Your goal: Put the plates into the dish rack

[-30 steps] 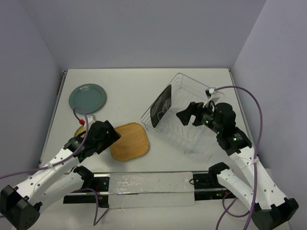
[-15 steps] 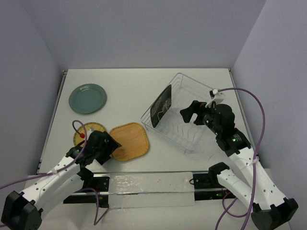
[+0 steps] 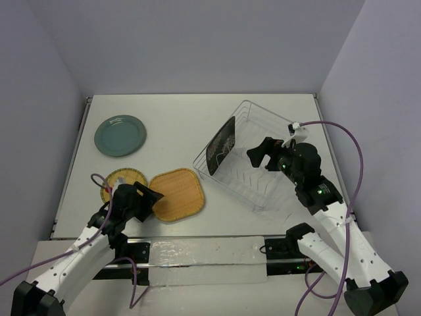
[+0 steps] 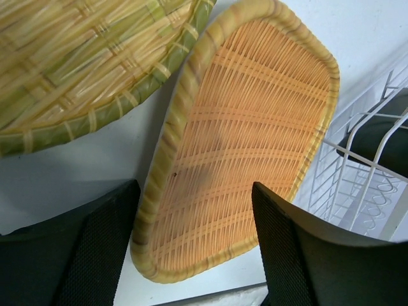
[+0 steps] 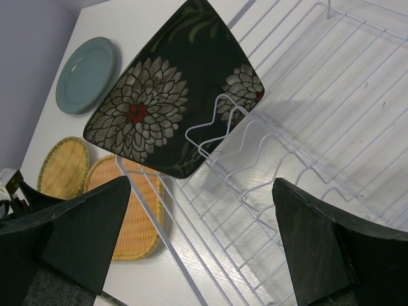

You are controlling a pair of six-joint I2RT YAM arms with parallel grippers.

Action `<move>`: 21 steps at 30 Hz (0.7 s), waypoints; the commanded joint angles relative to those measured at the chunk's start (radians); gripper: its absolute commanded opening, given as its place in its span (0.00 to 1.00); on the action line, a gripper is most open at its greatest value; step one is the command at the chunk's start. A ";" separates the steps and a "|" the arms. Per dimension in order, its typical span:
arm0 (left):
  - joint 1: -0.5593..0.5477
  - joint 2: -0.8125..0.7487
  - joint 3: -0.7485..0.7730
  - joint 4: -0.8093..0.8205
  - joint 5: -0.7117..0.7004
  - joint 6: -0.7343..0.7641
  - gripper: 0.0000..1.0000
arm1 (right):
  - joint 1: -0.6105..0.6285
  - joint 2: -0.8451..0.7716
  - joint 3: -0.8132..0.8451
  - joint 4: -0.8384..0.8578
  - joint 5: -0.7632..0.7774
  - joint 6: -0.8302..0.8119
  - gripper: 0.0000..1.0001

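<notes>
The black floral plate (image 3: 221, 146) stands on edge inside the wire dish rack (image 3: 253, 112), at its left end; it also shows in the right wrist view (image 5: 171, 95). The tan woven plate (image 3: 177, 194) lies flat on the table, with the yellow woven plate (image 3: 123, 178) just to its left. The teal-grey plate (image 3: 120, 135) lies at the far left. My left gripper (image 3: 146, 196) is open and empty, low at the tan plate's (image 4: 248, 140) near-left edge. My right gripper (image 3: 258, 153) is open and empty above the rack's middle.
The rack (image 5: 331, 115) sits tilted at the table's right side, close to the right wall. A clear strip (image 3: 204, 257) lies along the near edge between the arm bases. The table's left edge (image 3: 74, 158) runs beside the teal and yellow plates.
My left arm has lowered, uncovering more of the yellow plate; its gripper now sits at the tan plate's near-left edge. The right gripper shifted slightly to the right.
</notes>
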 commanded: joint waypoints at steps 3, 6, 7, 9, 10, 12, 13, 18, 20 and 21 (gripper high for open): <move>0.030 0.037 -0.049 0.062 0.056 0.074 0.70 | 0.006 -0.010 0.003 0.065 -0.016 0.006 1.00; 0.036 0.041 -0.072 0.105 0.081 0.073 0.70 | 0.007 -0.009 0.004 0.065 -0.003 0.019 1.00; 0.039 0.037 -0.083 0.117 0.089 0.070 0.69 | 0.007 -0.006 0.005 0.067 0.002 0.022 1.00; 0.043 0.028 -0.108 0.149 0.098 0.067 0.66 | 0.006 0.003 0.006 0.073 -0.008 0.019 1.00; 0.045 0.026 -0.114 0.156 0.100 0.068 0.63 | 0.006 0.009 0.008 0.074 -0.016 0.019 1.00; 0.050 0.019 -0.122 0.166 0.098 0.069 0.57 | 0.006 0.024 0.013 0.073 -0.026 0.020 1.00; 0.050 0.017 -0.125 0.172 0.100 0.069 0.55 | 0.006 0.028 0.016 0.073 -0.026 0.020 1.00; 0.052 -0.020 -0.162 0.215 0.103 0.062 0.43 | 0.006 0.026 0.019 0.073 -0.018 0.023 1.00; 0.052 -0.040 -0.170 0.228 0.101 0.057 0.37 | 0.008 0.025 0.019 0.073 -0.014 0.026 1.00; 0.052 -0.052 -0.180 0.228 0.101 0.056 0.28 | 0.007 0.024 0.019 0.073 -0.014 0.026 1.00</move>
